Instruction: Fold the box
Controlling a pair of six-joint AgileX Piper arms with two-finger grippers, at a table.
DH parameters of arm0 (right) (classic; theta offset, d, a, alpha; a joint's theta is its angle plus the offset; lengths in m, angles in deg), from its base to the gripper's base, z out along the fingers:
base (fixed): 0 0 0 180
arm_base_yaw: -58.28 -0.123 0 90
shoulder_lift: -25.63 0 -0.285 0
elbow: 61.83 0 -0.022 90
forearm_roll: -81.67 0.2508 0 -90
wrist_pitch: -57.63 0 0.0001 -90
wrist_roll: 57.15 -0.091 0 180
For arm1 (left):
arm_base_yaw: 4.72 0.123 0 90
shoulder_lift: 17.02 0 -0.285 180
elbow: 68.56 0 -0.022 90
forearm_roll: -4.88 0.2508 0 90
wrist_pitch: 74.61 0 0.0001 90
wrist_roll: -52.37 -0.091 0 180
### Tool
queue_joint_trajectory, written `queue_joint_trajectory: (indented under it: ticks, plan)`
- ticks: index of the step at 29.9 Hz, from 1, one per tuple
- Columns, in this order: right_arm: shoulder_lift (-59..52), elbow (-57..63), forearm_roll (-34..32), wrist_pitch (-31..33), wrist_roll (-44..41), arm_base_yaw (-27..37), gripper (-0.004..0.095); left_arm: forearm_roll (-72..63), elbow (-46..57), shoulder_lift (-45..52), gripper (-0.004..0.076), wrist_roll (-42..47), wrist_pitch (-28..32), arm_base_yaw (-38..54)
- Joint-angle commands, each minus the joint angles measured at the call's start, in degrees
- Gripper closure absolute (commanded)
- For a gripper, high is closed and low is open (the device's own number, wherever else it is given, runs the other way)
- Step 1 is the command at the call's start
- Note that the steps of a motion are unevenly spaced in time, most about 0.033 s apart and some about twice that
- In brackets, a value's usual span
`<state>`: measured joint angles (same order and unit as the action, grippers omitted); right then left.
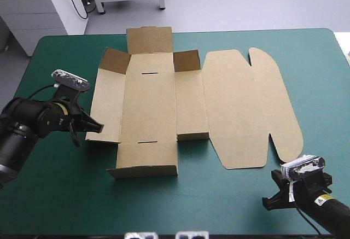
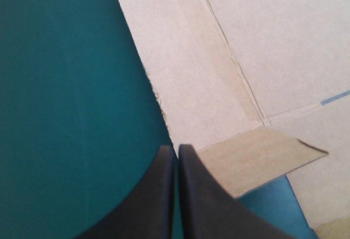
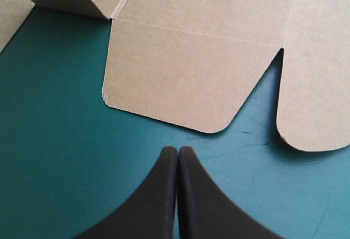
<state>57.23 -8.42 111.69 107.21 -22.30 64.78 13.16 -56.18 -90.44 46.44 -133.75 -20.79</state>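
The brown box (image 1: 180, 102) lies as a cut sheet across the middle of the teal-green table, its lid panel with rounded flaps flat on the right. Small corner flaps at the far side stand up. My left gripper (image 1: 95, 125) is shut with nothing in it, its tip at the near corner of the sheet's left side panel (image 2: 191, 64), beside a slightly raised flap (image 2: 257, 159). My right gripper (image 1: 272, 199) is shut and empty near the table's front right, just short of the lid's front flap (image 3: 180, 80).
Bare teal-green cover (image 1: 54, 195) stretches along the front and left of the sheet. The rounded lid flap (image 3: 314, 97) lies ahead and to one side of my right gripper. The table's far edge is close behind the box's rear flap (image 1: 149, 38).
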Motion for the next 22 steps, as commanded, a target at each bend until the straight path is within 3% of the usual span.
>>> queue_joint_trajectory:
  ticks: [1, 8, 15, 20, 22]
  plan:
    - [0.5, -1.5, 1.4, -2.7, 0.2, 0.1, 0.0922, -8.6, -2.4, -0.5, 0.0706, -6.4, 4.0, 8.5]
    - [0.5, -1.4, 1.4, -3.0, 0.2, 0.1, 0.0922, -22.3, -2.4, -2.0, 0.0707, -17.4, 0.0, 28.4]
    - [0.5, -1.4, 1.8, -2.9, 0.2, 0.1, 0.0922, -32.4, -2.4, -3.1, 0.0707, -22.0, -0.3, 42.9]
    - [0.5, -1.4, 1.8, -2.9, 0.2, 0.1, 0.0922, -32.5, -2.4, -5.8, 0.0711, -22.7, 5.6, 45.6]
    - [0.5, -1.4, 1.8, -2.9, 0.2, 0.1, 0.0922, -32.1, -2.4, -7.2, 0.0711, -18.0, 8.2, 45.6]
